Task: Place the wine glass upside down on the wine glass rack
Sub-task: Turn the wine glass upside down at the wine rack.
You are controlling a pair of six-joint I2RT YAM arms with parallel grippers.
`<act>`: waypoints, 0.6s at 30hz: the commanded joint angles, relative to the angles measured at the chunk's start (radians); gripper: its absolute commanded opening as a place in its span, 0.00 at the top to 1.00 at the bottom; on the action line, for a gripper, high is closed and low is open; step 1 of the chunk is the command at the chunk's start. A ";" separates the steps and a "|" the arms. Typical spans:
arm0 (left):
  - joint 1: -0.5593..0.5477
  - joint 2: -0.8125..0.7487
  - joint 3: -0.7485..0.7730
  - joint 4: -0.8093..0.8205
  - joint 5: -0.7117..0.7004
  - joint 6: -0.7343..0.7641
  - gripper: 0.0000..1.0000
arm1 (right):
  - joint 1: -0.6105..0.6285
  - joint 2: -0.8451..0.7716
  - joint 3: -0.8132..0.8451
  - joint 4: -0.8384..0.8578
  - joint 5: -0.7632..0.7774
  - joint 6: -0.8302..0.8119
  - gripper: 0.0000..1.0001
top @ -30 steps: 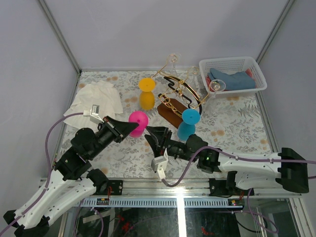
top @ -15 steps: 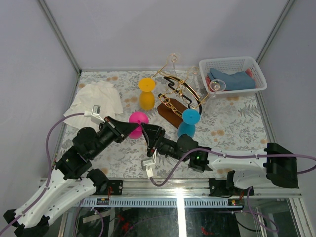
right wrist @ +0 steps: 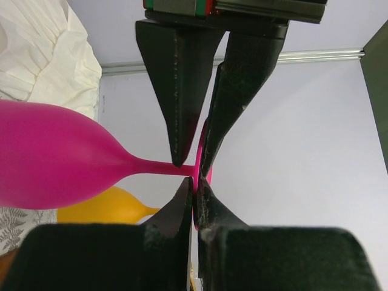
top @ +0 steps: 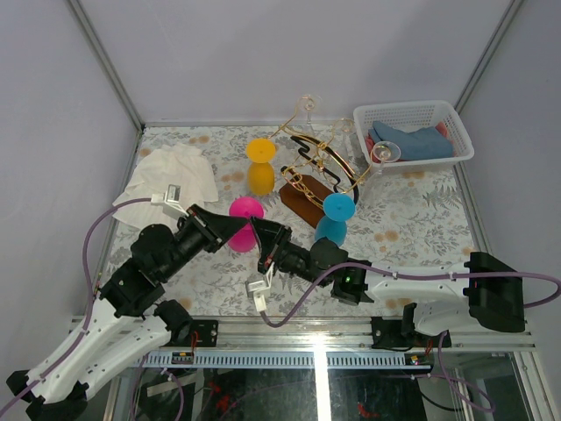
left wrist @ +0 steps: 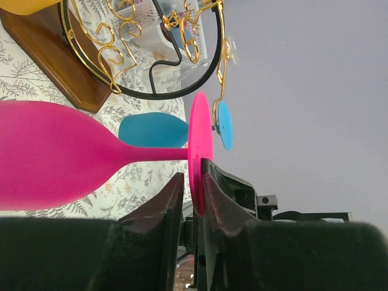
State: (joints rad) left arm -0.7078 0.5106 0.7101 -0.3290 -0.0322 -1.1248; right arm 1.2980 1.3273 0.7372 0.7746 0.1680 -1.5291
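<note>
The pink wine glass (top: 243, 213) is between my two grippers, bowl toward the table and foot away from it. My right gripper (right wrist: 195, 182) is shut on the rim of the glass's foot (right wrist: 203, 159). My left gripper (left wrist: 191, 176) straddles the same foot (left wrist: 200, 145). One finger lies against the disc and a narrow gap shows at the other, so it stands slightly open. In the top view both grippers (top: 252, 228) meet at the glass. The wine glass rack (top: 316, 171), gold wire on a brown base (left wrist: 54, 60), stands behind it to the right.
A blue glass (top: 336, 215) stands by the rack's base and a yellow one (top: 260, 162) left of it. A clear glass (top: 384, 152) hangs on the rack. A white basket (top: 412, 132) with blue cloth is at back right. A white cloth (top: 171, 175) lies at left.
My right arm has moved slightly at the pink glass and its jaws have closed on the foot. My left gripper, shut on the foot before, has loosened slightly.
</note>
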 commanded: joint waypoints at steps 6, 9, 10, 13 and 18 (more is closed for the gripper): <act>-0.004 -0.008 0.017 0.015 0.037 0.130 0.59 | 0.004 -0.091 0.041 0.018 0.092 0.012 1.00; -0.002 -0.022 0.020 0.002 0.030 0.183 0.45 | 0.004 -0.127 0.019 0.004 0.113 0.049 1.00; -0.002 -0.027 0.021 -0.003 0.025 0.206 0.40 | 0.004 -0.141 0.015 -0.002 0.125 0.072 1.00; -0.002 -0.049 0.021 -0.017 0.002 0.291 0.25 | 0.004 -0.186 0.018 -0.068 0.162 0.196 1.00; -0.003 -0.085 0.016 -0.008 -0.038 0.450 0.14 | 0.004 -0.271 -0.018 -0.132 0.153 0.351 1.00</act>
State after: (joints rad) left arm -0.7082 0.4522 0.7128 -0.3439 -0.0277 -0.8497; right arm 1.3041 1.1454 0.7334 0.6380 0.2737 -1.3342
